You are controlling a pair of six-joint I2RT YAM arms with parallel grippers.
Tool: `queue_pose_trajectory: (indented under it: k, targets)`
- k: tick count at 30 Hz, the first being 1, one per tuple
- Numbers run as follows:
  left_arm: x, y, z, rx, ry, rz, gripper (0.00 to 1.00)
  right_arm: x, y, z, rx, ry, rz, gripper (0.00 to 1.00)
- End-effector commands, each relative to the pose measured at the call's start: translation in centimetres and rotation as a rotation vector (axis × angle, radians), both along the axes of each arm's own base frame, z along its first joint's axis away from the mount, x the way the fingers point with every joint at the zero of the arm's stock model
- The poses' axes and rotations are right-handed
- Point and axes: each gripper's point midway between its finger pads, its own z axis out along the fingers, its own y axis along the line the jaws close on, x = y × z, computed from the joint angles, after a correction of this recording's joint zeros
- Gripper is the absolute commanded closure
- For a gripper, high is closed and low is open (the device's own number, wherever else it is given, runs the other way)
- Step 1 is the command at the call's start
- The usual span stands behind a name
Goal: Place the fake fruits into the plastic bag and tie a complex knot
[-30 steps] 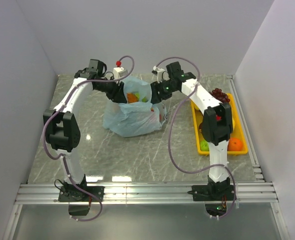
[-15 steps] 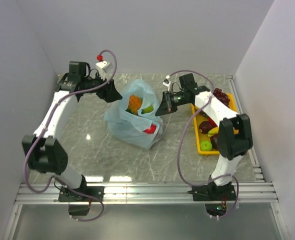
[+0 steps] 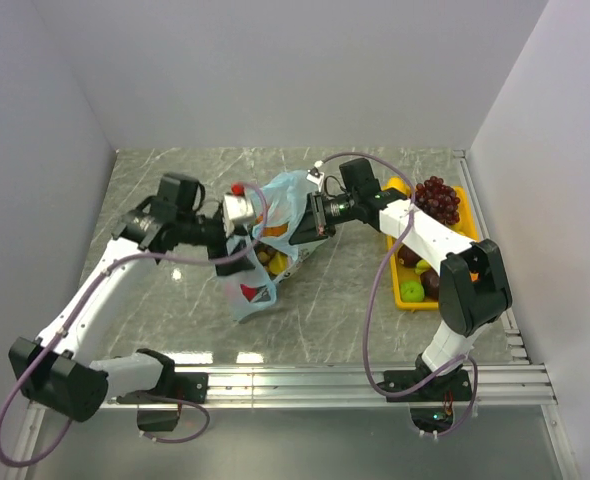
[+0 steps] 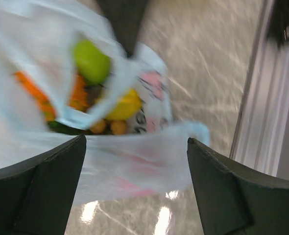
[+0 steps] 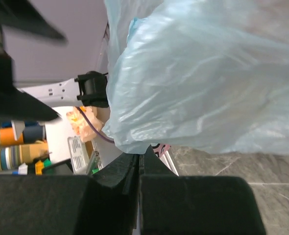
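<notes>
My left hand [image 4: 136,142] is spread wide over the fruit-filled plastic bag [image 3: 258,290], which is slumped mid-surface [image 3: 325,290]. My right hand [image 5: 138,159] is pressed together at the bag's rim. Filling looks done, so next I'd gather its top for knotting.

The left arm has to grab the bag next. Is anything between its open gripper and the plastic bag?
Nothing visible does. In the left wrist view the plastic bag lies directly ahead of the left gripper, framed by its open fingers.

Plain white walls [image 3: 275,70] enclose a grey marble-patterned table [image 3: 315,320] with glare spots near its aluminium front rail [image 3: 295,385].
</notes>
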Motion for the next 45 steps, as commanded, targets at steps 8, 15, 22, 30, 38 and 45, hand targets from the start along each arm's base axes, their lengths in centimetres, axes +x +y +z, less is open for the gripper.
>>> queue_pose_trajectory:
  k: [8,15,22,30,38,45]
  targets:
    - [-6.2,-2.2,-4.1,0.206,-0.295,-0.432,0.01,0.2,-0.3,-0.1,0.001,-0.004,-0.027,1.00]
    - [-6.8,-4.5,-6.6,0.301,-0.496,-0.514,0.01,0.3,-0.4,-0.5,-0.006,-0.001,-0.026,1.00]
    - [-6.3,-5.1,-11.0,0.419,-0.529,-0.490,0.01,0.2,-0.4,-0.6,-0.004,0.000,-0.024,1.00]
    - [-4.5,-4.9,-13.1,0.470,-0.592,-0.404,0.07,-0.3,-0.6,-1.1,-0.007,0.008,-0.013,1.00]
    - [-5.0,-5.5,-9.8,0.373,-0.527,-0.312,1.00,0.2,-1.8,-1.6,-0.030,-0.006,-0.027,1.00]
    - [-5.5,-4.5,-0.2,0.072,-0.447,-0.152,1.00,0.4,-3.3,-1.5,-0.052,-0.061,0.021,1.00]
